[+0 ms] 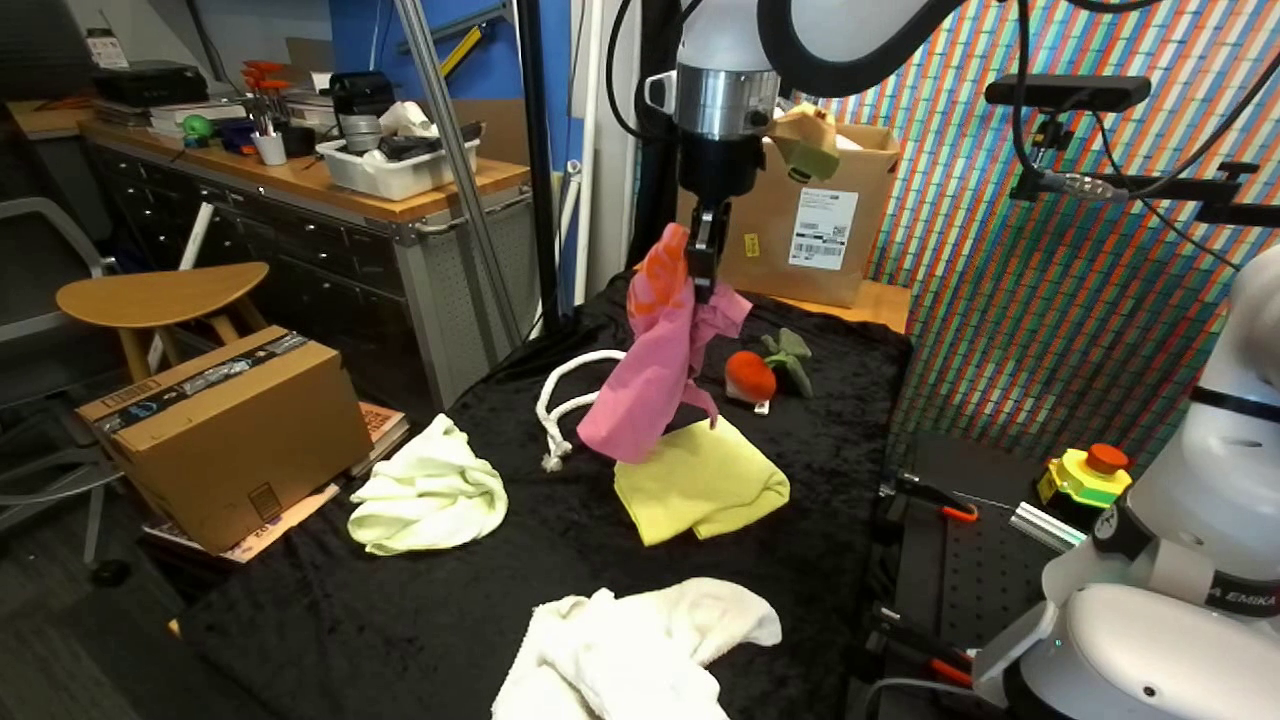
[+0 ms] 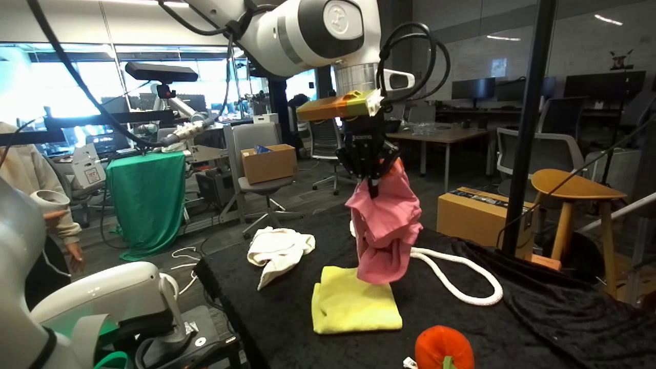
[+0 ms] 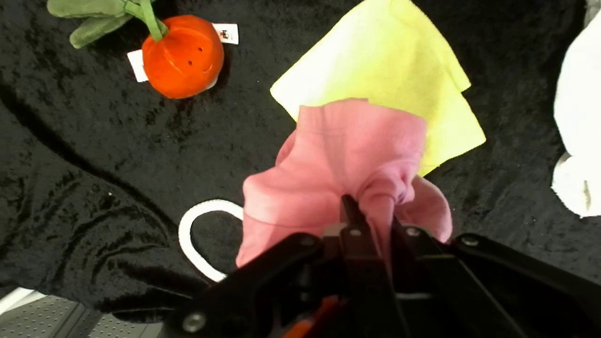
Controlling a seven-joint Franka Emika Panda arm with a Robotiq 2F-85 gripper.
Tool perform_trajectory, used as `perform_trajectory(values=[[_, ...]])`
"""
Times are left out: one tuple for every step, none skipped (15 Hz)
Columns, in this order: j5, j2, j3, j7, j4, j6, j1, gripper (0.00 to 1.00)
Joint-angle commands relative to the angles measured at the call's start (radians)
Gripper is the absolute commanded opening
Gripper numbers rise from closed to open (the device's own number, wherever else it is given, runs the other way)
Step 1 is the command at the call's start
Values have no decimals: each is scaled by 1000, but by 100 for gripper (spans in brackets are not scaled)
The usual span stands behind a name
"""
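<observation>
Seen as in an exterior view, a black-draped table (image 1: 560,560) spreads out in front of me, the robot arm (image 1: 728,105) hanging over its far half. A bunched white towel (image 1: 630,650) lies at the near side. Farther back, the gripper (image 1: 703,288) has its jaws clenched on a pink cloth (image 1: 640,390), which dangles over the table; I can't tell whether its lower end touches the yellow cloth (image 1: 700,485), folded slightly nearer and to the right. A pale green cloth (image 1: 430,490) is heaped on the left. A white rope (image 3: 184,232) curves out left of the pink cloth, and a plush orange toy (image 1: 750,376) with green leaves sits just to the cloth's right.
</observation>
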Motion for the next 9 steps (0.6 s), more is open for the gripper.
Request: perform_trajectory(values=[[-71,47,16,171,11,86,-2,7],[-95,65,17,220,15,109,-6,7],[-120,87,15,279,25,125,-11,7],[-138,104,11,329,33,134,-14,7],[-161,124,8,382,41,142,-18,7],[-179,143,4,432,50,147,-20,7],[-196,159,-1,484,60,150,-21,7],[-212,177,-6,533,71,149,-22,7],[-219,194,-12,576,82,149,-21,7]])
